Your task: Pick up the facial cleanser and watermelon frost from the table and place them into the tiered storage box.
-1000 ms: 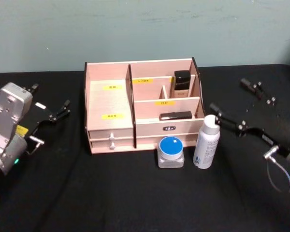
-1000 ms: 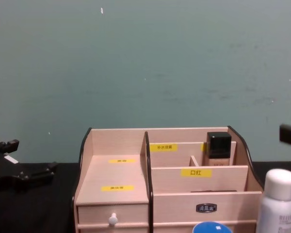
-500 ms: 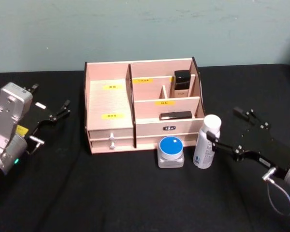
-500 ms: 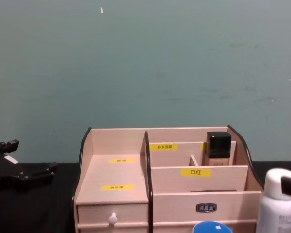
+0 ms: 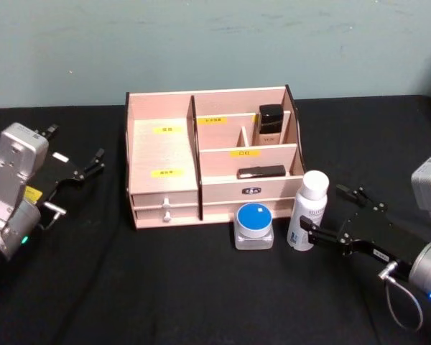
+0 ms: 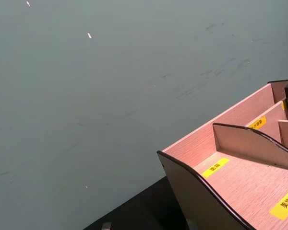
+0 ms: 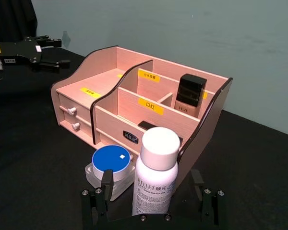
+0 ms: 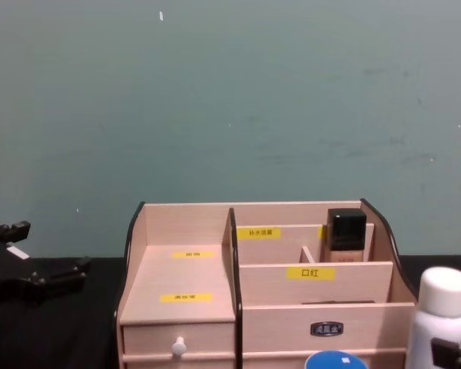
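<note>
The facial cleanser (image 5: 307,212), a tall white bottle, stands upright on the black table just in front of the right end of the tiered storage box (image 5: 158,151). To its left sits the watermelon frost (image 5: 253,225), a squat jar with a blue lid. My right gripper (image 5: 323,210) is open, one finger on each side of the bottle's lower body; the right wrist view shows the bottle (image 7: 156,177) between the fingers (image 7: 105,184) without contact. The jar (image 7: 111,165) is just outside that finger. My left gripper (image 5: 73,147) rests open at the far left.
A beige bottle with a black cap (image 5: 269,126) stands in the box's back right compartment, and a flat dark item (image 5: 261,172) lies in the front one. The left tier top is bare wood, and the table in front is bare black cloth (image 5: 165,287). A green wall stands behind.
My right gripper has dropped and moved in from the right, from level with the bottle's cap to straddling its lower body. The left arm, bottle and jar have not moved.
</note>
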You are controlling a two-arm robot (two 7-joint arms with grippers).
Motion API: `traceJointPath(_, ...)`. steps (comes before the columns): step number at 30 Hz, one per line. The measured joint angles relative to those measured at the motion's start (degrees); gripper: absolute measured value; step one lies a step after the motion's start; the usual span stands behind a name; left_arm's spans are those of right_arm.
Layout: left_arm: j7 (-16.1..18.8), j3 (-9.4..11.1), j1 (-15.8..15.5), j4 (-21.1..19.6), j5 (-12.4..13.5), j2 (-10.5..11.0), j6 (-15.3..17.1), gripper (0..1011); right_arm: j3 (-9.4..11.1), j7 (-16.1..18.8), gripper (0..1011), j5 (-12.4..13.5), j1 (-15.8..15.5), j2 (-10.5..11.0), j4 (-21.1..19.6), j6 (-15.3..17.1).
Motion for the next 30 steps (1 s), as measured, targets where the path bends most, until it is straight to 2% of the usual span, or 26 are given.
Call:
traceJointPath(12,0.0,0.0,0.0,0.0,0.0,0.0,0.0,1010,-1.0,3.34,1002,-1.07,4.08,-4.5,5.97,-0.51)
traceJointPath(30,0.0,0.0,0.0,0.0,0.0,0.0,0.0,1009,-1.51,5.82,1002,-4.31,7.51,-8.42,10.19,-0.59)
